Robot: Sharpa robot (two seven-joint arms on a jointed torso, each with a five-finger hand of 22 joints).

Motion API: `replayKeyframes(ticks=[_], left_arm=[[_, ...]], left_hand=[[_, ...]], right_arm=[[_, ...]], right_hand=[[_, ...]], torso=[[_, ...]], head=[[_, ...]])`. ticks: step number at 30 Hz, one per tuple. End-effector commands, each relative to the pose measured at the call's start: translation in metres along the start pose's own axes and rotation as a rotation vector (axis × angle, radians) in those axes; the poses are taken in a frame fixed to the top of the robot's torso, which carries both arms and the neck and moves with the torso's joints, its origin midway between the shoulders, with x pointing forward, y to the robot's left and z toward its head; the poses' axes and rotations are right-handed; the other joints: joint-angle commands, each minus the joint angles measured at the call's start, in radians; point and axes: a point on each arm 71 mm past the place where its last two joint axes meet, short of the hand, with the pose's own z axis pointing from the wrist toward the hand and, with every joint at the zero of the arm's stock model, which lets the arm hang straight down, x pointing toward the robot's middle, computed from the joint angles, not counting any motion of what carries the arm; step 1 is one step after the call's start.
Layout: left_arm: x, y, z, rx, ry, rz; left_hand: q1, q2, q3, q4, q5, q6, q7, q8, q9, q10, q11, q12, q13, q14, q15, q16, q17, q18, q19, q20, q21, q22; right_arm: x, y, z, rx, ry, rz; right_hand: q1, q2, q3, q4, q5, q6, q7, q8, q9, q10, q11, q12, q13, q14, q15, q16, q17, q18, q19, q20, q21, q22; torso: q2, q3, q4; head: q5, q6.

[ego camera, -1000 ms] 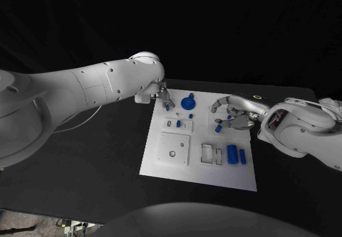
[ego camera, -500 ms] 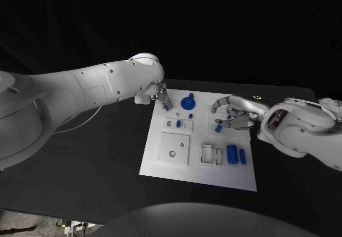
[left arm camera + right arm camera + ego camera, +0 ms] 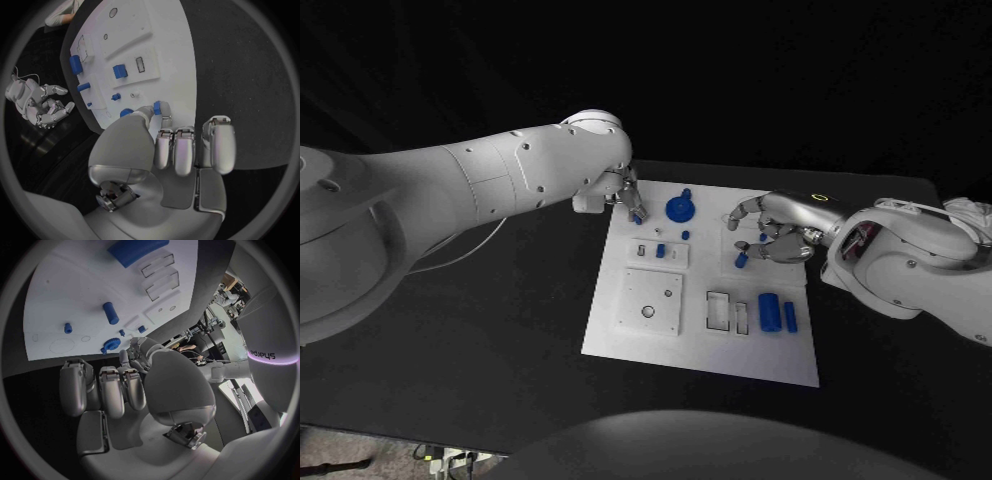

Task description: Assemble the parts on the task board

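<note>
- White task board point(image 3: 629, 338) lies flat mid-table, black table point(image 3: 488, 330) around it.
- Blue parts on the board: round knob-like piece point(image 3: 681, 208) near the far edge, small peg point(image 3: 685, 235) just below it, two cylinders point(image 3: 770, 312) side by side near the right edge.
- Left hand point(image 3: 626, 196) over the board's far-left corner, pinching a small blue part point(image 3: 157, 107) between thumb and finger.
- Right hand point(image 3: 776, 235) over the board's right side, fingers curled; a small blue piece point(image 3: 741, 259) sits on the board below it, not gripped.
</note>
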Motion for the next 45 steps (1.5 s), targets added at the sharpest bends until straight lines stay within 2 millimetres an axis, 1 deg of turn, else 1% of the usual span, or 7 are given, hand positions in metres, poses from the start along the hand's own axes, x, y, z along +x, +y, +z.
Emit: replayKeyframes(ticks=[1,10,19,28,34,38,45], left_arm=[[0.001,-0.004,0.0,0.031,-0.001,-0.02],[0.005,-0.003,-0.003,0.018,-0.013,-0.02],[0.01,0.0,-0.023,-0.016,-0.018,0.064],[0.024,-0.001,-0.04,-0.007,0.014,0.144],[0.032,-0.004,-0.044,0.012,0.029,0.159],[0.035,-0.008,-0.044,0.034,0.028,0.155],[0.042,-0.014,-0.042,0.06,0.032,0.15]], left_hand=[[0.019,-0.003,0.036,-0.005,-0.006,0.009,-0.002,0.003,0.01,0.102,-0.007,-0.003,0.263,0.107,-0.006,0.002,0.263,0.008,0.014,-0.008,-0.002,0.213],[0.029,-0.044,0.13,-0.024,-0.02,0.016,-0.005,0.016,0.04,0.102,-0.011,-0.003,0.263,0.107,-0.009,0.002,0.263,0.006,0.017,-0.012,0.003,0.214],[0.031,-0.07,0.182,-0.048,-0.025,0.013,-0.004,0.015,0.051,0.102,-0.012,-0.003,0.263,0.107,-0.011,0.002,0.263,0.006,0.018,-0.014,0.003,0.214],[0.018,-0.074,0.2,-0.05,-0.044,0.011,-0.002,0.012,0.054,0.102,-0.011,-0.003,0.263,0.107,-0.011,0.002,0.263,0.007,0.016,-0.014,-0.002,0.212],[0.013,-0.076,0.203,-0.049,-0.048,0.009,-0.001,0.01,0.054,0.102,-0.01,-0.003,0.263,0.107,-0.01,0.002,0.263,0.007,0.016,-0.013,-0.003,0.212],[0.002,-0.078,0.205,-0.046,-0.056,0.009,0.0,0.008,0.055,0.102,-0.009,-0.003,0.263,0.107,-0.009,0.002,0.263,0.007,0.016,-0.013,-0.002,0.212],[-0.009,-0.076,0.208,-0.041,-0.06,0.007,0.001,0.006,0.055,0.102,-0.008,-0.003,0.263,0.107,-0.008,0.002,0.263,0.007,0.016,-0.012,-0.003,0.212]], right_arm=[[0.002,0.0,0.0,0.004,0.018,-0.002],[0.002,-0.001,-0.001,0.009,0.015,-0.002],[0.002,-0.004,-0.003,0.02,0.018,-0.002],[0.004,-0.006,-0.003,0.031,0.03,0.001],[0.009,-0.007,-0.004,0.035,0.041,0.008],[0.01,-0.007,-0.004,0.036,0.041,0.01],[0.011,-0.006,-0.003,0.03,0.035,0.011]], right_hand=[[-0.006,0.005,0.005,0.002,0.004,0.006,-0.001,0.004,-0.001,0.104,0.002,0.0,0.263,0.104,0.004,0.003,0.263,0.008,-0.008,-0.002,-0.004,0.192],[-0.005,0.006,0.006,0.002,0.007,0.008,-0.001,0.005,-0.001,0.104,0.002,0.0,0.263,0.104,0.004,0.003,0.263,0.009,-0.01,-0.002,-0.007,0.191],[-0.004,0.006,0.006,0.001,0.007,0.009,-0.001,0.006,-0.001,0.104,0.002,0.0,0.263,0.104,0.004,0.003,0.263,0.009,-0.011,-0.002,-0.007,0.191],[-0.004,0.006,0.006,0.001,0.007,0.009,-0.001,0.006,-0.001,0.104,0.002,0.0,0.263,0.104,0.004,0.003,0.263,0.009,-0.011,-0.002,-0.007,0.191],[-0.005,0.005,0.006,0.001,0.008,0.009,-0.001,0.006,-0.001,0.104,0.002,0.0,0.263,0.104,0.004,0.003,0.263,0.009,-0.012,-0.002,-0.009,0.19],[-0.005,0.005,0.006,0.001,0.008,0.009,-0.001,0.006,-0.001,0.104,0.002,0.0,0.263,0.104,0.004,0.003,0.263,0.009,-0.012,-0.002,-0.009,0.19],[-0.004,0.005,0.006,0.001,0.008,0.009,-0.001,0.006,-0.001,0.104,0.002,0.0,0.263,0.104,0.004,0.003,0.263,0.01,-0.013,-0.002,-0.009,0.19]], torso=[[0.0,-0.0002,0.0003],[-0.002,0.0006,0.0009],[-0.003,0.0023,0.0024],[-0.007,0.0033,0.0057],[-0.007,0.0025,0.0039],[-0.005,0.0043,0.0038],[-0.004,0.0021,0.0019]], head=[[0.001,0.0],[0.004,0.0],[0.007,0.0],[0.009,0.0],[0.011,0.0],[0.017,0.0],[0.015,0.0]])
